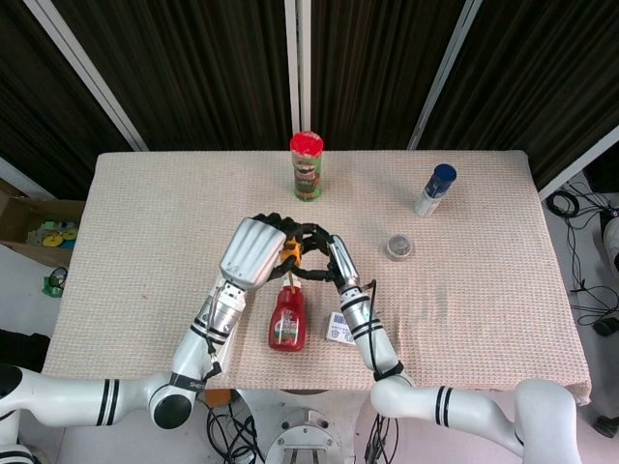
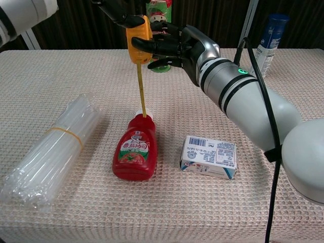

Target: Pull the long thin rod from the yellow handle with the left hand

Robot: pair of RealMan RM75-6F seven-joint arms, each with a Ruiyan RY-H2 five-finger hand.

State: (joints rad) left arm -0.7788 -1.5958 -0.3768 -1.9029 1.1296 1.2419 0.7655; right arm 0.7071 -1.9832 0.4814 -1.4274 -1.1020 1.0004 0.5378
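My right hand (image 2: pixel 178 46) grips the yellow handle (image 2: pixel 138 43) from the right and holds it above the table. A long thin yellow rod (image 2: pixel 141 91) hangs from the handle, its tip just over the cap of the ketchup bottle (image 2: pixel 135 152). My left hand (image 2: pixel 119 11) is at the handle's upper left, its dark fingertips at the handle's top corner and well above the rod's free length. In the head view, the left hand (image 1: pixel 253 253) and right hand (image 1: pixel 325 259) meet around the handle (image 1: pixel 290 254), which is mostly covered.
A bundle of clear straws (image 2: pixel 50 152) lies at the left. A white barcode box (image 2: pixel 209 157) sits right of the ketchup bottle. A chips can (image 1: pixel 307 166), a blue-capped bottle (image 1: pixel 434 188) and a tape roll (image 1: pixel 398 247) stand farther back.
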